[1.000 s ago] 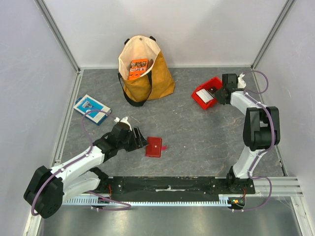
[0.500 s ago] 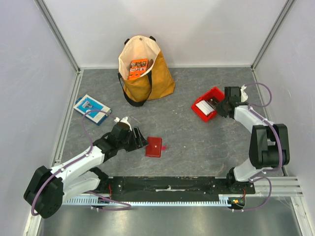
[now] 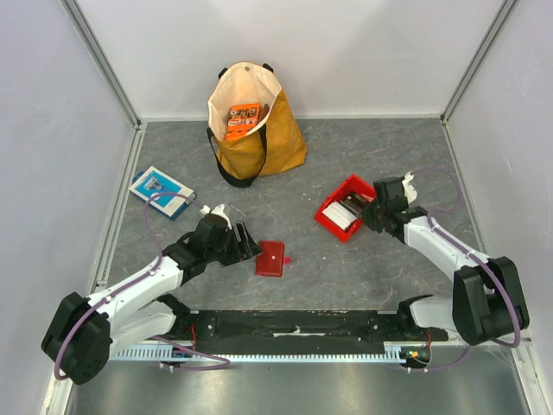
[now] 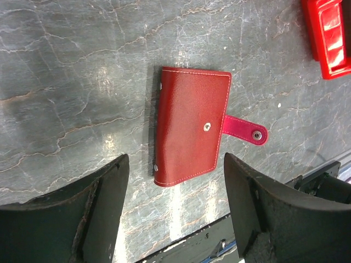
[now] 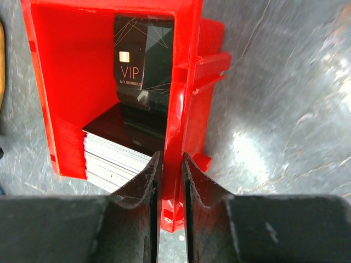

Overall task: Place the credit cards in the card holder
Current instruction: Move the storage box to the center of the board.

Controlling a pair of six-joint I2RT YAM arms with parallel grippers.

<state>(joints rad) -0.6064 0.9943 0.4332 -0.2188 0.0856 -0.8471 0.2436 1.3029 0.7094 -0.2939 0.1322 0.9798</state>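
Stack of cards (image 5: 116, 154) inside red bin (image 5: 60, 82), just left of R gripper (image 5: 171, 164); dark VIP card (image 5: 143, 60) further ahead in same bin. R jaws narrow, pinched on bin's side wall, one finger inside, one outside.

Vs 1 s ago: bin plus cards dragged off far-right spot, nearer and leftward, now closer to wallet (image 4: 192, 131). R arm drawn back, elbow out to the right, instead of reaching further forward. Wallet itself unmoved, shut, snap tab sticking out on bin side. L gripper (image 4: 175, 181) in same place as before, jaws wide, nothing held. Wallet's near end between the two fingers (image 4: 104, 208); contact w/ it unclear.

Room: bare tabletop (image 3: 363, 277) between wallet and bin, also ahead of both. Ochre tote (image 3: 276, 143) w/ orange packet (image 3: 243, 120) well ahead of L jaws, near back wall (image 3: 346, 52). Blue box (image 3: 162, 192) off to L jaws' left, by left wall (image 3: 52, 130). Black base bar (image 3: 294, 325) close behind wallet at near edge.
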